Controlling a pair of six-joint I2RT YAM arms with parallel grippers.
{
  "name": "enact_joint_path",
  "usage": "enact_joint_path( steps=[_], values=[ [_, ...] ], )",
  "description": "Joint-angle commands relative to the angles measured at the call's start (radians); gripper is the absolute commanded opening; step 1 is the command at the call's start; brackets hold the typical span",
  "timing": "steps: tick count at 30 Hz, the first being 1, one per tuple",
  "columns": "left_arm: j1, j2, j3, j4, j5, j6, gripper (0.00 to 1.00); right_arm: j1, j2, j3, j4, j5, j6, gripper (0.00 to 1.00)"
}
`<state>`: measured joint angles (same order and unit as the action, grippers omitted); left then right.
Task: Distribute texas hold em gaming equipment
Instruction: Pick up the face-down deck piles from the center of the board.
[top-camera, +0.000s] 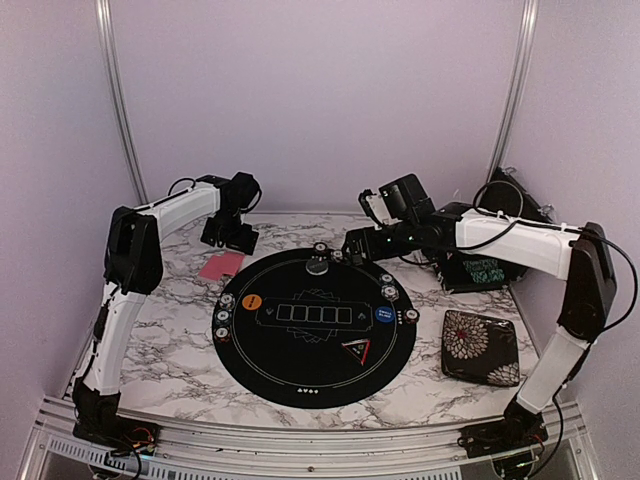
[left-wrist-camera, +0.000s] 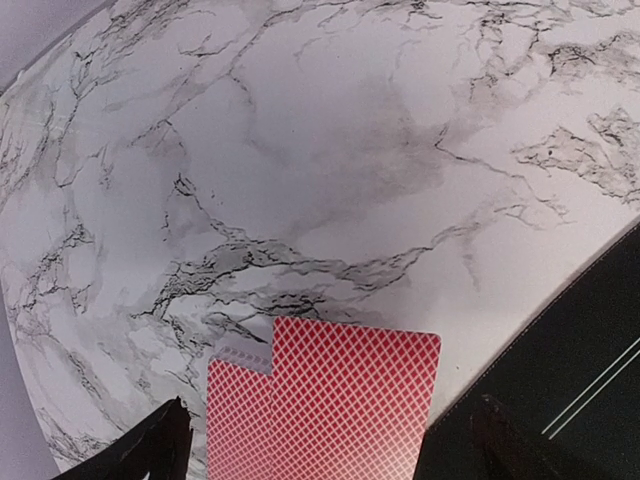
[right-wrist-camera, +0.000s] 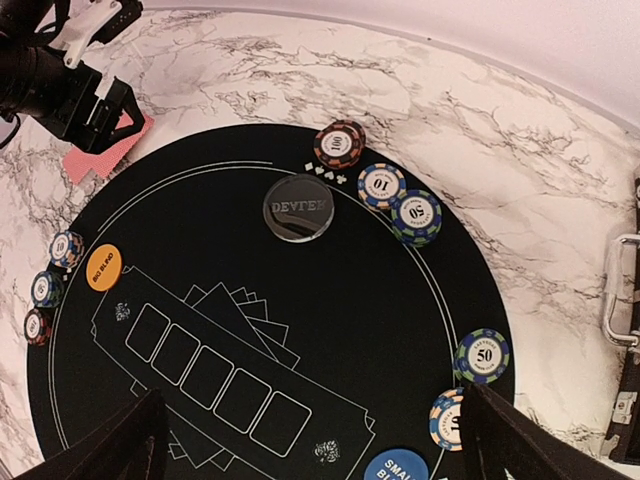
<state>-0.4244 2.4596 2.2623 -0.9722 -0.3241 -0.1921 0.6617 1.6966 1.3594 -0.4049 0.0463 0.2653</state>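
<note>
1. Two arms, both w/ jaws spread wide and nothing held. Their bases sit at the near edge of the marble-print table (top-camera: 170, 350), which looks smooth and slick.
2. Nearest, on the right: the black floral case (top-camera: 481, 346), squarish w/ rounded corners, lying flat just off the mat.
3. The round black mat (top-camera: 310, 375) is matte w/ thin white lines and five card boxes at its centre. The small black triangle marker (top-camera: 358, 350) lies on its near-right part.
4. Mid mat: the orange button (top-camera: 251, 300) on the left and the blue button (top-camera: 384, 315) on the right, both flat discs. The left chip stacks (top-camera: 224, 318) and right chip stacks (right-wrist-camera: 481, 356) are short striped cylinders hugging the rim.
5. At the far rim, the far chip stacks (right-wrist-camera: 381, 186) curve in an arc beside a glossy grey dealer disc (right-wrist-camera: 297, 207).
6. The right gripper (top-camera: 350, 245) hovers above that far rim, touching nothing.
7. Farthest left: the pink-red-backed cards (left-wrist-camera: 340, 400), at least two overlapped, w/ diamond-print backs. They lie flat on bare marble just off the mat. The left gripper (top-camera: 230, 240) hangs over them, a finger to each side.
8. My read: the left arm is about to pick up a card. Cards are thin and flat on a slick top, so I'd come down slow, keep them centred btwn the fingers and catch the offset top card by its edge. The risk is lifting both cards.
</note>
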Motion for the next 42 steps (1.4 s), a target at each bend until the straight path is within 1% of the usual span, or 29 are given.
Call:
enact_joint_path(
  steps=[1, 42],
  values=[
    [-0.004, 0.029, 0.026, -0.044, -0.02, 0.017, 0.99, -0.01, 0.011, 0.043, 0.005, -0.012, 0.001, 0.98],
    [0.006, 0.09, 0.065, -0.049, -0.041, 0.03, 0.99, -0.026, 0.017, 0.031, 0.011, -0.021, 0.0, 0.98]
  ],
)
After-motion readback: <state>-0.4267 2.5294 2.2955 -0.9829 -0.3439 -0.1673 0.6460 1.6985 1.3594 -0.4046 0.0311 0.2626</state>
